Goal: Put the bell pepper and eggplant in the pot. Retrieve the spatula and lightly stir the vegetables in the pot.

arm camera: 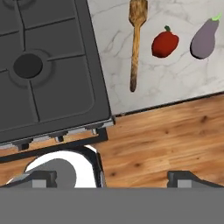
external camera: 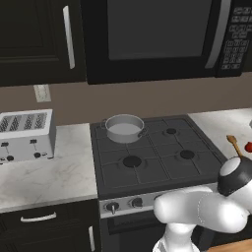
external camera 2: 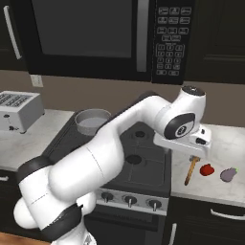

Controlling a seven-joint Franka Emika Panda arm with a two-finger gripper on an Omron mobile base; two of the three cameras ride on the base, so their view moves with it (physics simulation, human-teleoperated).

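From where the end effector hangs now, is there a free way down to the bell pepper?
Probably yes. The bell pepper lies bare on the counter, apart from the spatula and the eggplant, and nothing stands over it. The end effector looks open.

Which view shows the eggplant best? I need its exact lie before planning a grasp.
The hand view: the eggplant lies whole on the counter, beside the bell pepper. The right base view shows it small and distant.
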